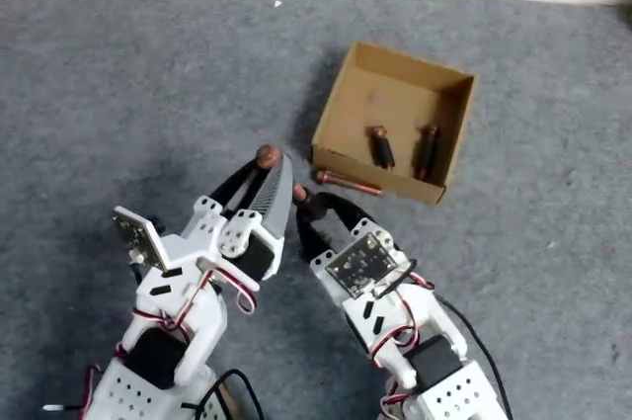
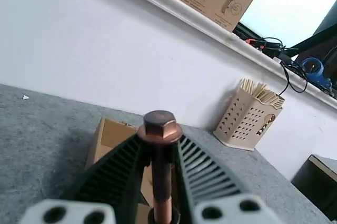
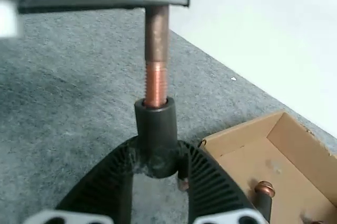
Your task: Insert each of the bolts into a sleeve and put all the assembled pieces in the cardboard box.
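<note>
My left gripper (image 1: 269,171) is shut on a copper bolt (image 1: 268,155), head up (image 2: 159,126). Its threaded tip (image 3: 155,84) sits in the mouth of a dark sleeve (image 3: 156,134), which my right gripper (image 3: 158,153) holds upright. In the high view the right gripper (image 1: 308,205) meets the left one just left of the cardboard box (image 1: 341,109). Two assembled pieces (image 1: 381,147) (image 1: 427,150) lie inside the box. Another copper bolt (image 1: 348,181) lies on the table against the box's front wall.
Grey felt covers the table (image 1: 118,94), with open room left of and behind the arms. A white wall (image 2: 79,39) runs along the far edge. A perforated wooden holder (image 2: 250,116) with sticks stands beyond the box.
</note>
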`<state>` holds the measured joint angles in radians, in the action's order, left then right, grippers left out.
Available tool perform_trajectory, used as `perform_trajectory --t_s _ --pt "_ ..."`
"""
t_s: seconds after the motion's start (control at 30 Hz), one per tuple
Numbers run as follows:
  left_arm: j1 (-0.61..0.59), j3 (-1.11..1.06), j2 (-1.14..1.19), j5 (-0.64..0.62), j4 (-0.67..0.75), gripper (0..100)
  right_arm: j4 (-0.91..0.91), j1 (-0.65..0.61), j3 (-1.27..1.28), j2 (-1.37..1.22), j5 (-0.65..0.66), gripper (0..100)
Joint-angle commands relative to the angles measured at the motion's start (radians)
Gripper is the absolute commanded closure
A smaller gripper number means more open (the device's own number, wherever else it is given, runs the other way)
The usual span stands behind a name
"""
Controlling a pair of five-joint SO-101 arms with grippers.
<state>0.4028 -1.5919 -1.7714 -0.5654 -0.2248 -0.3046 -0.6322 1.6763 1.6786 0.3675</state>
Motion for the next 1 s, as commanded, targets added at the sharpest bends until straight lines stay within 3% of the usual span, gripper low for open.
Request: perform_trajectory --t_s 0.0,0.3,0.43,0.57,0.67,0.83,0.97 --pt "0.007 -0.025 -0.012 0.006 0.028 100 0.007 0.021 0.156 0.025 0.006 99.4" --pt "0.120 -0.102 -0.012 0.206 -0.017 100 0.001 0.025 0.157 0.025 0.006 99.4" --pt "0.120 -0.071 -0.013 0.206 -0.115 96 0.001 0.025 0.157 0.021 0.006 99.4" --pt "0.125 -0.028 -0.012 0.193 -0.256 81 0.001 0.027 0.157 0.018 0.006 99.4" --pt "0.122 0.022 -0.012 0.107 -0.350 74 0.001 0.027 0.157 0.018 0.006 99.4" --pt "0.101 0.114 -0.013 0.049 -0.440 76 0.001 0.054 0.157 0.016 0.006 99.4" --pt "-0.019 0.134 -0.013 0.046 -0.440 79 0.001 0.091 0.157 0.016 0.006 99.4"
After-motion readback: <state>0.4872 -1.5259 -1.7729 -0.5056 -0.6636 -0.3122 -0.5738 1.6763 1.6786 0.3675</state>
